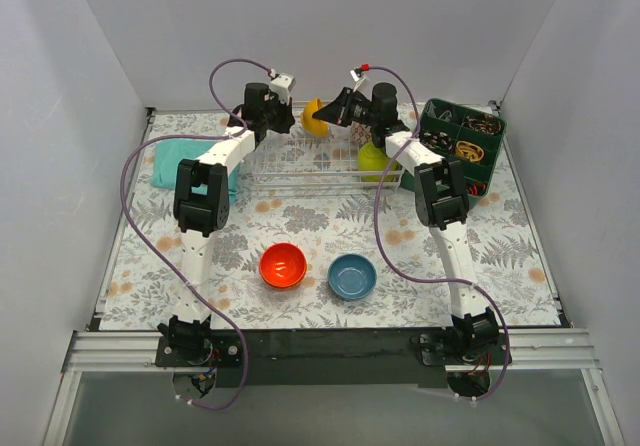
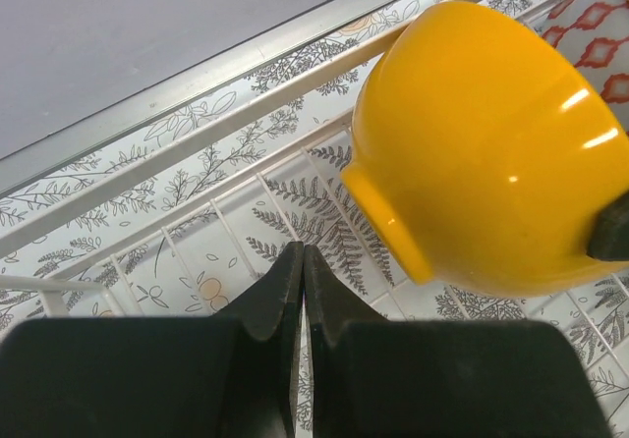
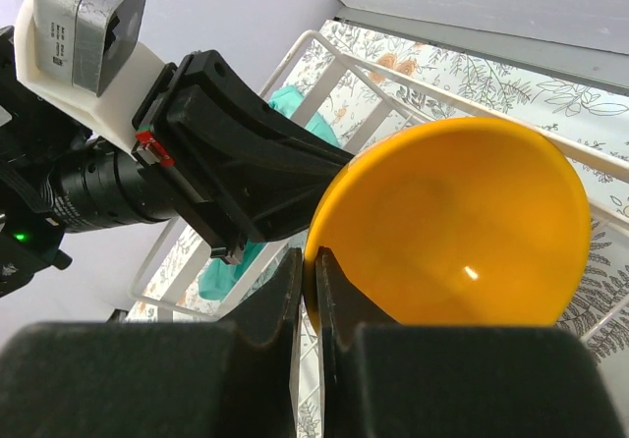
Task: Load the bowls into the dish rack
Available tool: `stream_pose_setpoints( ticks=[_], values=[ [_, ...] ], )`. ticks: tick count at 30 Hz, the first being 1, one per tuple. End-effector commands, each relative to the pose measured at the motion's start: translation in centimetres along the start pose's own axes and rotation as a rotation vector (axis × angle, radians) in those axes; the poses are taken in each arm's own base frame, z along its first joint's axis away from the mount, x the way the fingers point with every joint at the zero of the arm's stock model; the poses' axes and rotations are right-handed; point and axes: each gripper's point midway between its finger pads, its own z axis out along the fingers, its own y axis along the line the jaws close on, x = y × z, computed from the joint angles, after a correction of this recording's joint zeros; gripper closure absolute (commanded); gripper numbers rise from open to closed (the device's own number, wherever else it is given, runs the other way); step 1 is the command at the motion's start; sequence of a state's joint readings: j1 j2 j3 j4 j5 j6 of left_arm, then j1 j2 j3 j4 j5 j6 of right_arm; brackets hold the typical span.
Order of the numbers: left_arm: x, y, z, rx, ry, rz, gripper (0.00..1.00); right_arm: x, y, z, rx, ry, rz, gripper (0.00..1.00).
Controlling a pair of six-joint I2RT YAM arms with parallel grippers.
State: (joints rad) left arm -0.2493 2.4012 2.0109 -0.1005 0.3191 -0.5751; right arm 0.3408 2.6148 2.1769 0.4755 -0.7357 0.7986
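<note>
Pinching the rim of the orange-yellow bowl (image 3: 462,232) in the right gripper (image 3: 309,279), fingers clamped tight on it.
Held tilted on edge at upper centre of the overhead view, over the far side of the dish rack (image 1: 305,171). Just left of it, the left gripper (image 2: 301,281), fingers pressed together on nothing. At the rack's right end, a lime-green bowl (image 1: 375,158). At lower centre, a red-orange bowl (image 1: 283,265) beside a blue bowl (image 1: 352,276).

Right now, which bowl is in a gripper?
The yellow bowl: rim pinched in the right gripper over the rack; red bowl and blue bowl sit on the table, green bowl in rack.
</note>
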Motion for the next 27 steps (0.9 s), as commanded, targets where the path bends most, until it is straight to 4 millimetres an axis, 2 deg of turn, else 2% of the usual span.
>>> stream_pose_setpoints(
  ticks=[1,5,9,14,18,19,20,23,27],
  values=[
    [-3.3,-0.5,-0.5,0.002,-0.079,0.023,1.00,-0.3,0.7,-0.4,-0.003,0.016,-0.005,0.99],
    [-3.2,-0.8,-0.6,0.013,-0.081,0.013,1.00,0.5,1.8,0.8,-0.026,0.024,0.000,0.99],
    [-4.1,-1.2,-1.0,0.026,-0.103,0.006,1.00,1.6,2.2,1.9,-0.039,0.038,0.009,0.99],
    [-4.8,-1.5,-1.5,0.030,-0.106,0.012,1.00,2.1,2.8,2.7,-0.049,0.039,0.014,0.99],
    [-4.8,-1.7,-1.6,0.033,-0.103,0.012,1.00,2.7,1.9,2.5,-0.023,0.044,0.045,0.99],
    [-4.8,-1.8,-1.7,0.039,-0.103,0.012,1.00,2.9,1.4,2.5,-0.008,0.043,0.053,0.95],
    [-4.9,-1.8,-1.6,0.043,-0.105,0.010,1.00,2.9,1.1,2.4,0.000,0.045,0.055,0.84],
    [-5.2,-2.4,-1.5,0.059,-0.110,0.010,1.00,2.6,0.7,2.0,0.010,0.044,0.032,0.66],
    [-5.7,-3.2,-1.5,0.074,-0.118,0.003,1.00,1.7,0.2,1.2,0.023,0.040,-0.027,0.62]
  ],
)
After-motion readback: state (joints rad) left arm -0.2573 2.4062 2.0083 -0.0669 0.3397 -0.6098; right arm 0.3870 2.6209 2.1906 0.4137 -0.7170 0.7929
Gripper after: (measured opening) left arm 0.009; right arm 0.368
